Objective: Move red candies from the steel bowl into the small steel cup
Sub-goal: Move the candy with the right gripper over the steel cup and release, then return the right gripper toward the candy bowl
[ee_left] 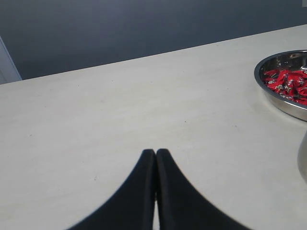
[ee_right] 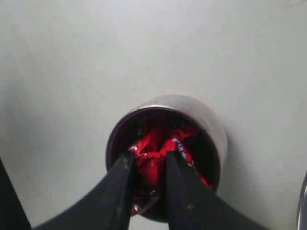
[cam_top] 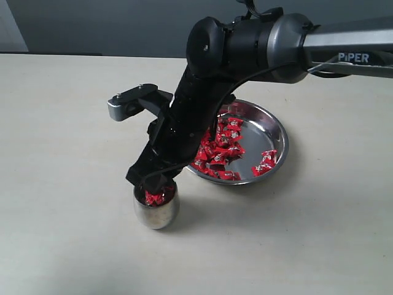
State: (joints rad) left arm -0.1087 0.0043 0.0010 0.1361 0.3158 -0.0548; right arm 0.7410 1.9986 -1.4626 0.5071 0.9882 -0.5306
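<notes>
A pale, matte table (cam_top: 61, 246) runs back to a dark grey wall, and both of my containers stand on it.

The small steel cup (cam_top: 158, 214) stands upright directly below the tips of my right pincer (ee_right: 148, 160). It is filled with red candies (ee_right: 156, 141) nearly to the rim. The steel bowl (cam_top: 263, 120) lies just beside the cup, behind my right pincer and partly under that arm. More of the red sweets sit in it, most heaped on the side nearer the cup and a few lying apart toward the far rim, with bare steel between them.

My right pincer's tips dip into the mouth of the cup. Its jaws stand a narrow gap apart, and red wrapper fills that gap. I cannot tell whether I am pinching that sweet or it simply lies on the heap between my tips.

My left pincer (ee_left: 156, 155) hangs over bare table, well away from the bowl, which shows ahead of it and off to one side. Its jaws are pressed together with nothing between them.
</notes>
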